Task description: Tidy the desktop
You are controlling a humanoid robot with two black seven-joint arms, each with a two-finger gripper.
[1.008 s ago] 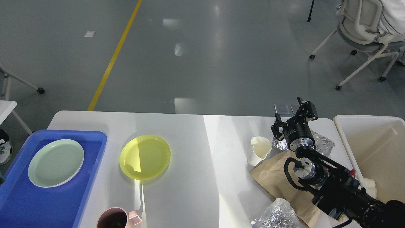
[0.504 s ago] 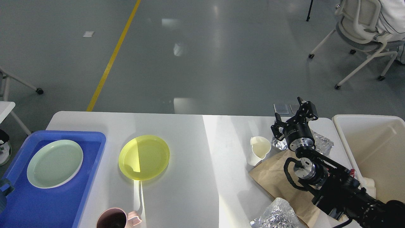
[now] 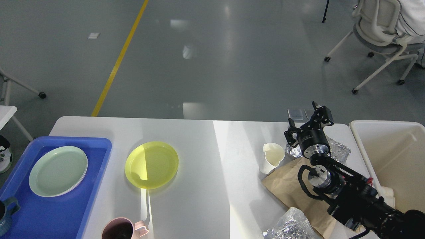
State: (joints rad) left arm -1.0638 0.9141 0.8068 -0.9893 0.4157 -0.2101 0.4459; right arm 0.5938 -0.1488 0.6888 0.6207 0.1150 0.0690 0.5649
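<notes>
The white desktop (image 3: 206,146) carries a yellow plate (image 3: 151,165) left of centre and a pink mug (image 3: 121,229) at the front edge. A white paper cup (image 3: 273,157) lies next to a brown paper bag (image 3: 289,189). One crumpled foil piece (image 3: 337,151) lies behind the bag and another foil piece (image 3: 289,227) lies at the front. My right gripper (image 3: 307,121) is open and empty, above the far foil piece and just right of the cup. My left gripper is out of view.
A blue tray (image 3: 96,156) at the left holds a pale green plate (image 3: 58,171) and a dark blue mug (image 3: 6,212) at the view's edge. An off-white tub (image 3: 362,132) stands at the right. Office chairs stand on the floor beyond.
A dark blue mug has come into view over the tray's front left corner. My right arm has not moved.
</notes>
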